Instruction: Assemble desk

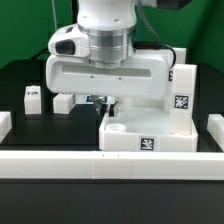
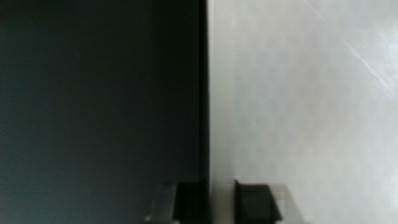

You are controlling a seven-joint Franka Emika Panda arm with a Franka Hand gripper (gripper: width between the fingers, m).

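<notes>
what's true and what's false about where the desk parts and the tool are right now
1. The tabletop sits in the exterior view's right half. True.
2. The tagged loose leg lies at the exterior view's right. False: it lies at that view's left, apart from the tabletop.
3. The tool hangs far from any white part. False: in the wrist view its fingertips sit either side of a white edge.
4. A long white rail runs across the near side of the exterior view. True.
</notes>
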